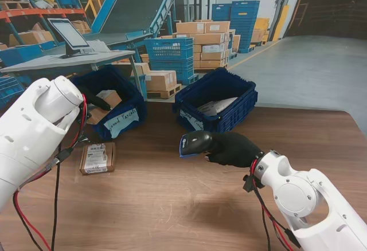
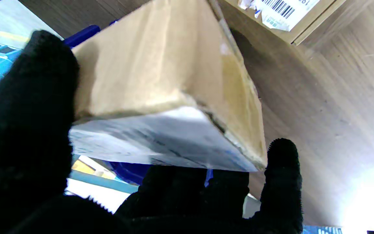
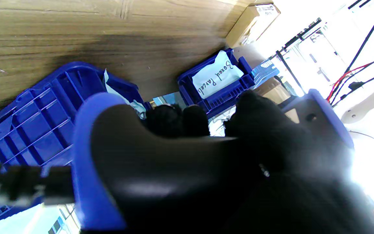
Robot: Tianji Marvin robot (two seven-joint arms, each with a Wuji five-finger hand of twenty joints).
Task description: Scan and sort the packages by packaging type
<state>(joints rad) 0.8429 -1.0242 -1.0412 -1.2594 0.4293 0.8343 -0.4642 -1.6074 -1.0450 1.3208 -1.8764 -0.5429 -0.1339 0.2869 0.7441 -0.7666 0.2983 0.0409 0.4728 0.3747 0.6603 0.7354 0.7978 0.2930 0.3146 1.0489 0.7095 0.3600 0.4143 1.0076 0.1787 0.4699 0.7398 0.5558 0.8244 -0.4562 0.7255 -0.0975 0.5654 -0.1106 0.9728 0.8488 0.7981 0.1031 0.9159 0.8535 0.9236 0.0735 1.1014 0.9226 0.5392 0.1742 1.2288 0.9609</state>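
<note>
My left hand [image 1: 93, 98] is shut on a brown cardboard box [image 1: 110, 98], held over the left blue bin [image 1: 129, 109] labelled "Boxed Parcels". The left wrist view shows that box [image 2: 161, 81] up close between my black-gloved fingers [image 2: 28, 107], its white label face toward the camera. A second small cardboard box [image 1: 97, 158] with a barcode label lies flat on the table, nearer to me than that bin. My right hand [image 1: 234, 148] is shut on a black and blue barcode scanner [image 1: 195, 143], its head pointing left over the table's middle. The scanner [image 3: 174, 162] shows large in the right wrist view.
The right blue bin [image 1: 229, 110] at the table's far edge holds white soft bags [image 1: 217, 105]. The wooden table [image 1: 172, 205] stretches toward me. Red and black cables [image 1: 57, 165] hang from my left arm. Behind the table stand a desk with a screen [image 1: 70, 34] and stacked cartons [image 1: 206, 39].
</note>
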